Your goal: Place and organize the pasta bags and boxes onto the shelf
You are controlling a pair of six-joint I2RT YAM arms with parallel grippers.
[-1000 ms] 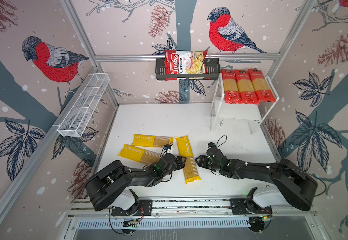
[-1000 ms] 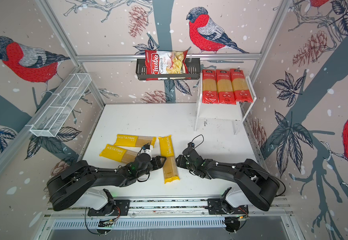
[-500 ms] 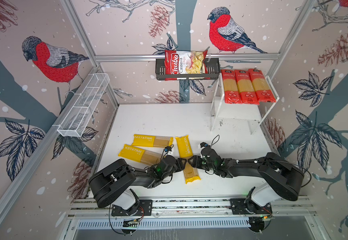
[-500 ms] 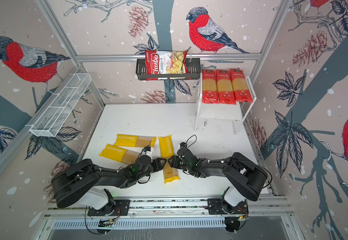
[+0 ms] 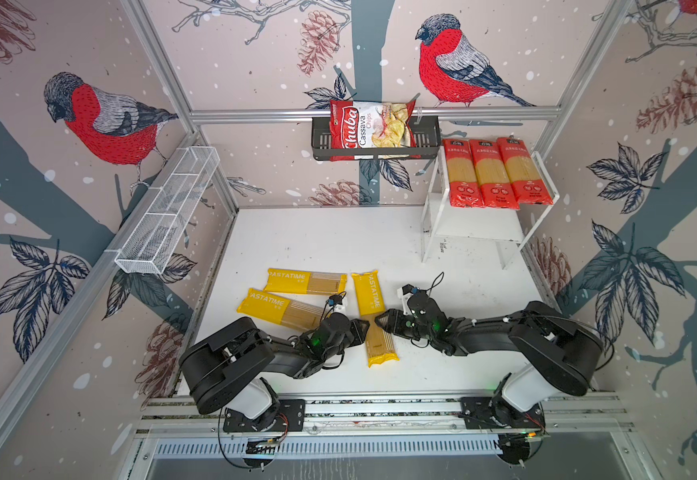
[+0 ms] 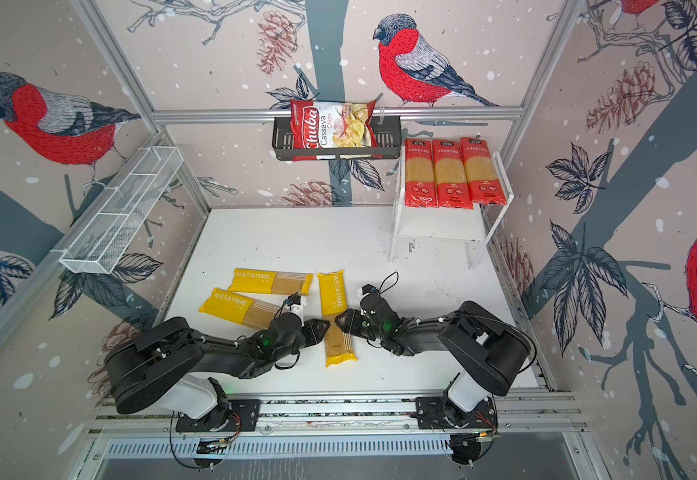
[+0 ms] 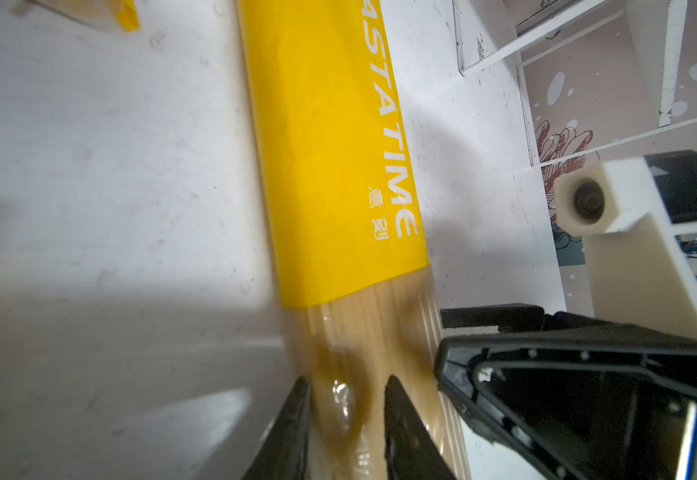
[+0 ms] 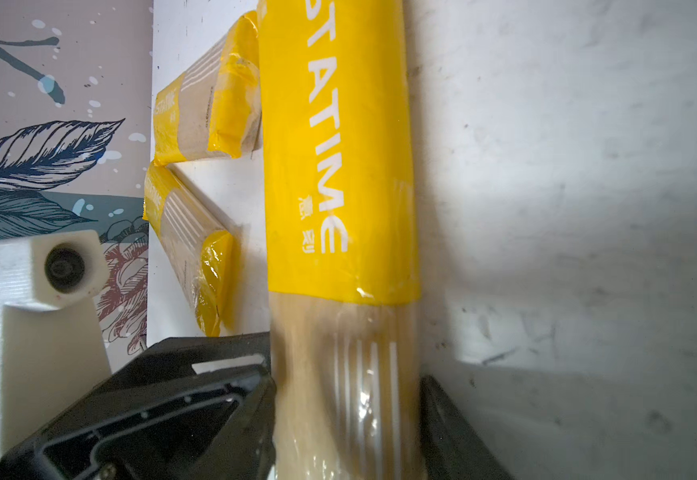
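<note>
Three yellow PASTATIME packs lie on the white table. Two (image 5: pixel 305 282) (image 5: pixel 280 307) lie crosswise on the left. The third (image 5: pixel 369 291) lies lengthwise at the middle. My left gripper (image 5: pixel 364 328) (image 7: pixel 347 386) is part open at its clear middle, pinching up a ridge of the wrap. My right gripper (image 5: pixel 380 322) (image 8: pixel 347 386) meets the same spot from the other side. One of its fingers (image 8: pixel 442 415) lies against the pack's edge; the other is lost against the left gripper's black body. Three red-ended packs (image 5: pixel 494 174) lie side by side on the top board of the white shelf (image 5: pixel 480 226).
A Chuba Cassava Chips bag (image 5: pixel 374 129) sits in the black wall basket (image 5: pixel 426 137) at the back. A long white wire-mesh basket (image 5: pixel 168 212) hangs on the left wall. The shelf's lower board is bare. Both arm bases stand on the front rail (image 5: pixel 380 409).
Both grippers have closed in on the lengthwise yellow pack from either side. The left jaws have narrowed onto its clear middle; the right jaws have narrowed a little.
</note>
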